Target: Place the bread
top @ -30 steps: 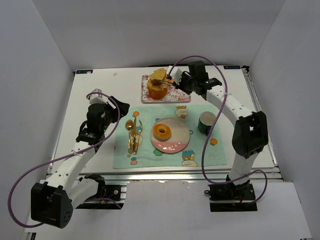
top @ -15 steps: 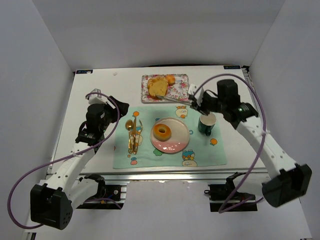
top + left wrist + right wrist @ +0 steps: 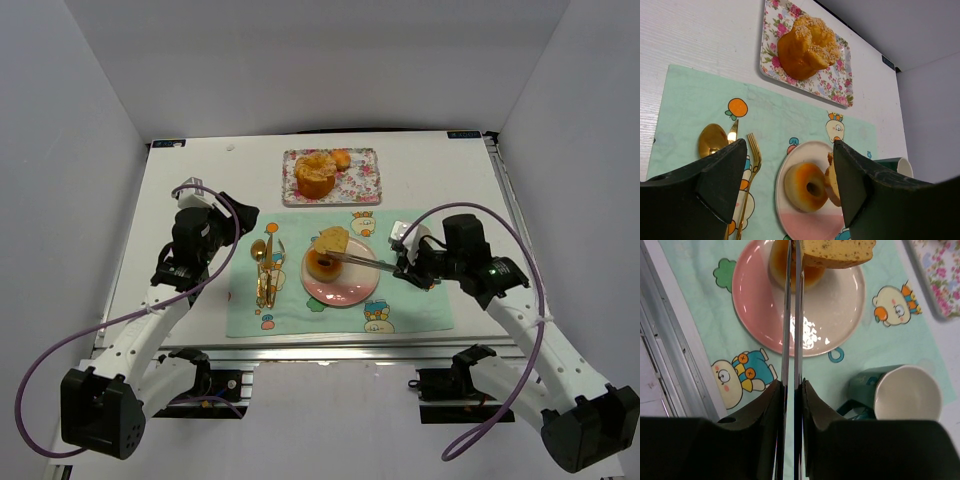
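Left gripper (image 3: 788, 150): black fingers apart, nothing between them, hanging over the left end of the placemat (image 3: 290, 310). The placemat is pale green, flat, printed with cartoon figures and oranges, and lies on the white worktop (image 3: 200, 170).

Gold spoon (image 3: 712, 140) and gold fork (image 3: 752, 150): shiny metal, side by side on the placemat, left of the plate.

Floral tray (image 3: 770, 30): rectangular, with a rose pattern, on the bare worktop beyond the placemat. It holds a large round bun (image 3: 805, 47), golden-brown with a seeded, cracked top. The top view shows a smaller bun (image 3: 342, 157) just beside it at the far side.

Plate (image 3: 837, 310): round, glossy, pink and white, at the centre of the placemat. It holds a ring pastry (image 3: 807, 186) with an orange-brown glaze and a hole in the middle.

Bread slice (image 3: 837, 250): yellow crumb with dark specks and a thin crust. It is pinched at the tip of the tongs (image 3: 792, 315) over the plate, right against the ring pastry. Whether it bears on the plate cannot be told.

Tongs: two thin, bright metal blades pressed nearly together.

Right gripper (image 3: 791, 387): clamped on the tongs' handle end.

Mug (image 3: 905, 392): dark green outside, white inside, upright on the placemat to the right of the plate.
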{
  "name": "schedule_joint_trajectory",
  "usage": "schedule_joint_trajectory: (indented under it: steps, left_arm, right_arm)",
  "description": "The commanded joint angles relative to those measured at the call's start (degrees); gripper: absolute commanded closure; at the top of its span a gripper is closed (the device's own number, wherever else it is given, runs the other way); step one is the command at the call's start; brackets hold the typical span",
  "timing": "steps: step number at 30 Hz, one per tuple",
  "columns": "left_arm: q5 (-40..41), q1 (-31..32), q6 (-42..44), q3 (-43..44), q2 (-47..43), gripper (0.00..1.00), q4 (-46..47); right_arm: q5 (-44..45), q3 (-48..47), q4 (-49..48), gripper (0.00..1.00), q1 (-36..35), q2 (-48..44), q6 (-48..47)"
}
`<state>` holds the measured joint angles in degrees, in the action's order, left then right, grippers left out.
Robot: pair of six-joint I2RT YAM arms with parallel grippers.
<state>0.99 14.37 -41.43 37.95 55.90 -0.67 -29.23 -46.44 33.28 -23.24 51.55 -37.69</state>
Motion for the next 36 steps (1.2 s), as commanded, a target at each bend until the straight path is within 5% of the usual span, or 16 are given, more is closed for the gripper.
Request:
schedule_joint_trajectory:
  steps: [1, 8, 13, 18, 36]
  left_arm:
    - [-0.91, -0.31, 0.03, 0.54, -0.44, 0.21, 0.31]
    - [-0.91, -0.22, -0.14, 0.37, -0.97, 0.21, 0.23]
    - [-0.73, -0.22, -0.14, 0.02, -1.93, 0.21, -0.04]
    - [-0.64, -0.22, -0.49, -0.25, -2.11, 0.21, 0.23]
    - [-0.64, -0.31, -0.49, 0.01, -2.55, 0.21, 0.05]
  right_arm:
    - [1.37, 2.22, -1.81, 1.00, 0.22, -1.36, 0.69]
    - [1.99, 5.48, -3.92, 0.95, 0.31, -0.93, 0.69]
    - [1.11, 5.39, -2.52, 0.70, 0.31, -1.10, 0.60]
    - [-0.29, 4.69, -2.34, 0.60, 0.31, -2.50, 1.39]
    - [-4.87, -2.69, -4.71, 0.58, 0.39, -2.77, 6.05]
